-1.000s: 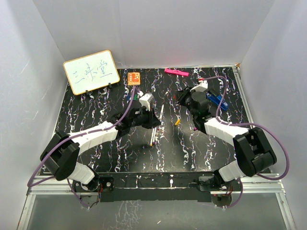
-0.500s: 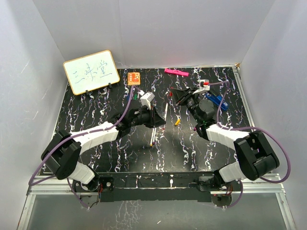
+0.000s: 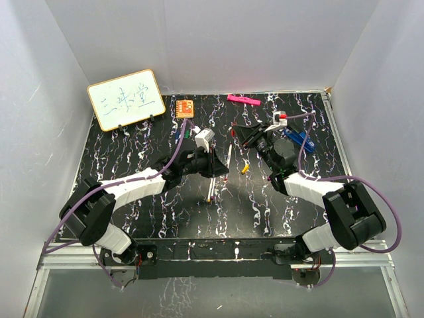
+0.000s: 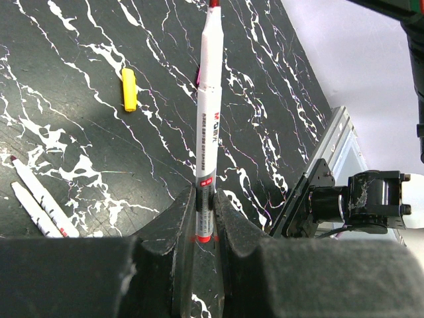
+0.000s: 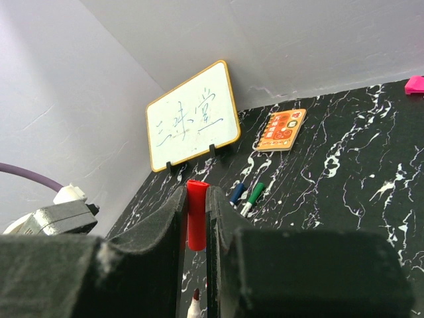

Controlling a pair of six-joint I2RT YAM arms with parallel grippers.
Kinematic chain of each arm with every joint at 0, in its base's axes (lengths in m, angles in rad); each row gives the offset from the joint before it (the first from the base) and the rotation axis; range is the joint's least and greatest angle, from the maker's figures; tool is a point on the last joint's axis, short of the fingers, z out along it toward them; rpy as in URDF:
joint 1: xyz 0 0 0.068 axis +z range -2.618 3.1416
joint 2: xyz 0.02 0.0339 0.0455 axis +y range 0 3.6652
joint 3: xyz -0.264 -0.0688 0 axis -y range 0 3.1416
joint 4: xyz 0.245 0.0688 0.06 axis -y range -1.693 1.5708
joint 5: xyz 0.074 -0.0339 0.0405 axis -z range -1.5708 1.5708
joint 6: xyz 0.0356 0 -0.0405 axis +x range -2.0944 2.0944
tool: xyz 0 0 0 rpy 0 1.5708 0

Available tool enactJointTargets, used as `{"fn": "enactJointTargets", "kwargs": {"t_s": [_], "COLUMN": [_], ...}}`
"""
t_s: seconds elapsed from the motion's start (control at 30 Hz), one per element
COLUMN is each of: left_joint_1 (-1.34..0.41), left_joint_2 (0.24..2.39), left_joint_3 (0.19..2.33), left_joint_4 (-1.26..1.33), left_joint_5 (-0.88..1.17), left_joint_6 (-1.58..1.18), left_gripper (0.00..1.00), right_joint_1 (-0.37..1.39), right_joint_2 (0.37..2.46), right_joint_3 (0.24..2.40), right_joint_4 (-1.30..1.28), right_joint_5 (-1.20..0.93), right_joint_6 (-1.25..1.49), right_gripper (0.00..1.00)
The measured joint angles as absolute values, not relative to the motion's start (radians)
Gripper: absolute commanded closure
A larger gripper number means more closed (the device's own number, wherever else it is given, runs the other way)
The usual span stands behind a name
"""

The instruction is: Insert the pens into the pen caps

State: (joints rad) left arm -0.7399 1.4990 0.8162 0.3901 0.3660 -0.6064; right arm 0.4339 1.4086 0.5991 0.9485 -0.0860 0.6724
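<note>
My left gripper (image 3: 222,169) is shut on the lower end of a white-barrelled pen (image 3: 228,159) with a red tip. In the left wrist view the pen (image 4: 207,119) stands up from between the fingers (image 4: 205,199) above the table. My right gripper (image 3: 240,132) is shut on a red pen cap (image 5: 196,212), held between its pads (image 5: 196,199). The pen's red tip (image 5: 195,306) shows just below the cap, a short gap apart. Two more pens (image 3: 212,192) lie on the table, also seen in the left wrist view (image 4: 40,199). A yellow cap (image 3: 245,169) lies near them.
A whiteboard (image 3: 126,99) stands at the back left, an orange card (image 3: 184,107) beside it. A pink bar (image 3: 242,100) lies at the back wall. A blue clip-like object (image 3: 301,138) sits behind the right arm. A blue cap (image 5: 237,192) and a green-capped pen (image 5: 255,193) lie near the card.
</note>
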Motion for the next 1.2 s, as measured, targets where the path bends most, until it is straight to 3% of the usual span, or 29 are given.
{"fn": "enactJointTargets", "kwargs": {"t_s": [1.2], "left_joint_1": [-0.740], "left_joint_2": [1.499], "left_joint_3": [0.816], "left_joint_4": [0.389], "left_joint_5": [0.329], "left_joint_6": [-0.587], "left_gripper": [1.00], "right_joint_1": [0.458], "right_joint_2": [1.399], "right_joint_3": [0.577], "right_joint_4": [0.913], "right_joint_5": [-0.097], "right_joint_6": [0.698], "right_gripper": [1.00]}}
